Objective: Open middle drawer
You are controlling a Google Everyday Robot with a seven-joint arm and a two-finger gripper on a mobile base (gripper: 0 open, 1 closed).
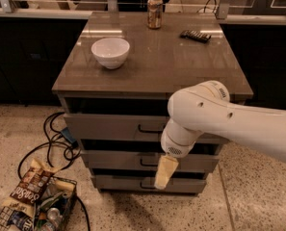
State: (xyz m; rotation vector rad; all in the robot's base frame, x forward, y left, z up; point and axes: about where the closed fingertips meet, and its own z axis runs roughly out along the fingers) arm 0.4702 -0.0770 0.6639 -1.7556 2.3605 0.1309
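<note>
You are viewing a grey drawer cabinet [154, 76] from above and in front. It is standing on a speckled floor [248, 196]. The cabinet is showing three drawer fronts, stacked one above another.

**Task item.** The middle drawer [113, 160] is sitting second from the top, between the upper drawer front [109, 126] and the lowest drawer front [123, 183]. It is sitting pushed in, with its front in line with the other two. Its black bar handle [148, 162] is showing at the centre of the front, and the gripper is partly covering its right end.

**Arm and gripper.** The white arm [229, 117] is reaching in from the right edge and bending down across the cabinet face. The gripper [165, 172] is hanging tip down, slightly tilted, in front of the middle drawer, just right of its handle. Its lower end is overlapping the lowest drawer front. You cannot tell from this view whether the gripper is spread or drawn together, nor whether it is touching the handle.

**Cabinet top.** A white bowl [110, 52] is sitting left of centre. A drink can [155, 12] is standing upright near the back edge. A flat black object [195, 35] is lying to the right of the can.

**Floor.** Dark cables [53, 138] are trailing to the left of the cabinet. A wire basket [65, 196] holding snack bags [29, 186] is sitting at the lower left corner.
</note>
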